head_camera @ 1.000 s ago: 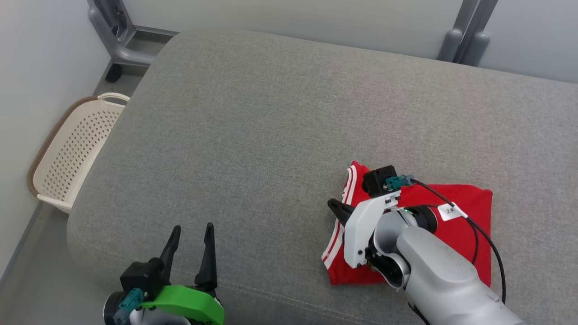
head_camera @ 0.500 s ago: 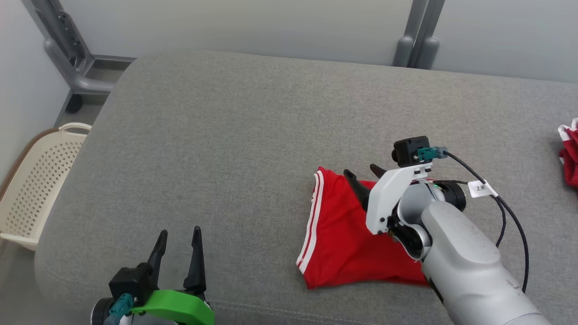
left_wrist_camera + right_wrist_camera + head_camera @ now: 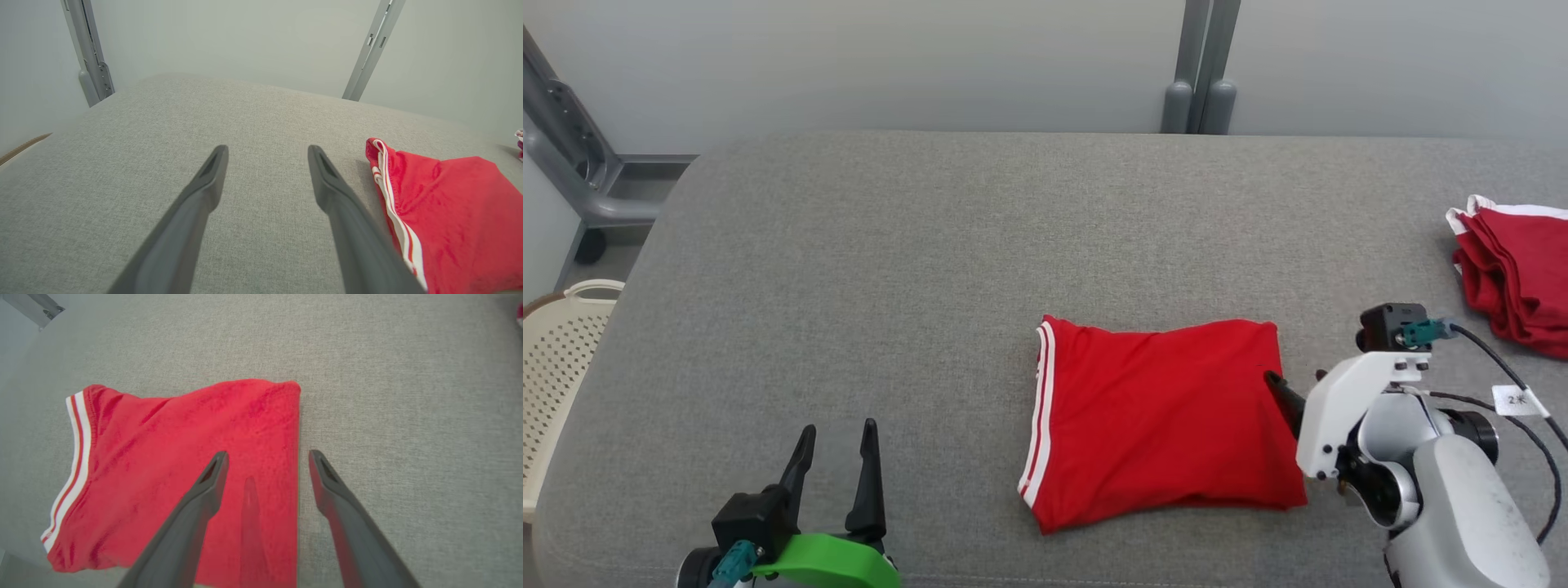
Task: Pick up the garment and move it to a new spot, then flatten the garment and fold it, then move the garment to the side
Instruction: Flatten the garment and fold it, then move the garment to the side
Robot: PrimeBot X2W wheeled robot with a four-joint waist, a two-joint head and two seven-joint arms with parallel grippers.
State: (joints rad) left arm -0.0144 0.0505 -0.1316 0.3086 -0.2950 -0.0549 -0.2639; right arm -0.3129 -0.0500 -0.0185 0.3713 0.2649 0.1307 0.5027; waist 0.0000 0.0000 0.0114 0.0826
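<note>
Folded flat, the garment (image 3: 1160,425) lies near the cushion's (image 3: 931,245) front edge, left pincer (image 3: 837,433) and right pincer (image 3: 265,457) both spread empty, so little seems left.

1. Pretty sure this is a robotics test room, not somebody's home: plain pale walls (image 3: 890,65).
2. Grey metal frame posts (image 3: 1201,82) stand against the wall behind the far edge of a big grey upholstered cushion (image 3: 931,269).
3. Laundry props: cream perforated basket (image 3: 560,359) on the floor off the cushion's left edge, pile of red clothes (image 3: 1519,278) at its right edge.
4. Tagged black cable (image 3: 1515,400) looping off a pale robot forearm (image 3: 1462,506).
</note>
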